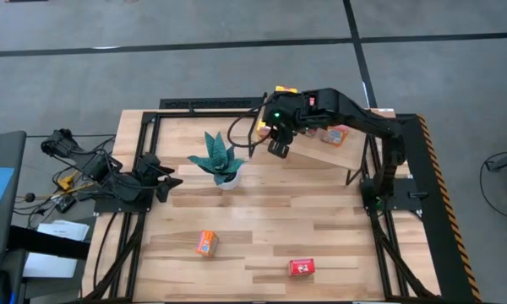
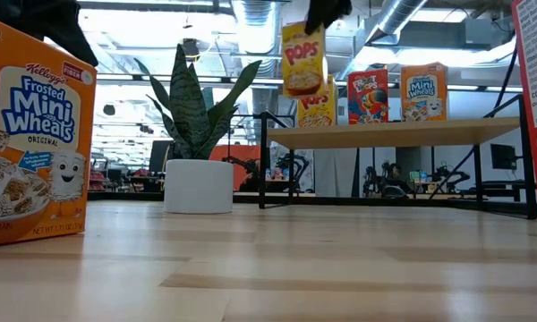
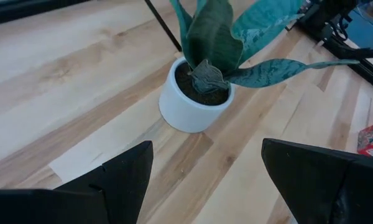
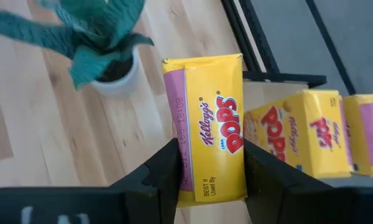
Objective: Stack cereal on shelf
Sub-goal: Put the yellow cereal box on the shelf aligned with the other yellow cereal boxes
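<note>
Gripping a yellow cereal box (image 4: pixel 212 124), right tool (image 4: pixel 208 171) above shelf (image 2: pixel 403 134)

Shelf (image 1: pixel 321 154) crowded with boxes, plant (image 1: pixel 220 160) beside, open tabletop (image 1: pixel 262 221) in front.

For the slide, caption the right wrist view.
Right gripper holding a yellow cardboard Corn Pops box above two more on the shelf.
</note>
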`<state>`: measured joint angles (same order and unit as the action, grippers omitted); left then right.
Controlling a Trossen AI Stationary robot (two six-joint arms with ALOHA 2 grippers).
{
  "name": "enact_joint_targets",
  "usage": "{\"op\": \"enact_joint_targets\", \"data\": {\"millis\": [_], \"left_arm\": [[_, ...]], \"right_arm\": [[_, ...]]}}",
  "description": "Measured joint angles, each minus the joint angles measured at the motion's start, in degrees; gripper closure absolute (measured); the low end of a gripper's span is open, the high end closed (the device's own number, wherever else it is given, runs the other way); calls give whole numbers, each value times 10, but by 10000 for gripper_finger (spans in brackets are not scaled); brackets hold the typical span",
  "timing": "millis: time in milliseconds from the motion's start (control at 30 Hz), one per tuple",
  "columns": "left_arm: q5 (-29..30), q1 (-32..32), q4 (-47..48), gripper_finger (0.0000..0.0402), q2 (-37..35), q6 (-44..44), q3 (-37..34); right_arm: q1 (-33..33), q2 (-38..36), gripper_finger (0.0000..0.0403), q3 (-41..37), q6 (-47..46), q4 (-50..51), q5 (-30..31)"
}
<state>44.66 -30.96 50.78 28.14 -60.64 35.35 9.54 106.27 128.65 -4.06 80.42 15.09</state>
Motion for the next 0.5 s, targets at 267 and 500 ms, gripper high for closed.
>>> {"op": "enact_joint_targets", "data": {"millis": [267,500], "left_arm": [[14,0,0,109,0,-7,0],[36,0,11,109,0,-26,0]], "right_arm": [[30,-85,231,-158,34,-118,-34],[63,-120,236,-226,46,-140,-51]]}}
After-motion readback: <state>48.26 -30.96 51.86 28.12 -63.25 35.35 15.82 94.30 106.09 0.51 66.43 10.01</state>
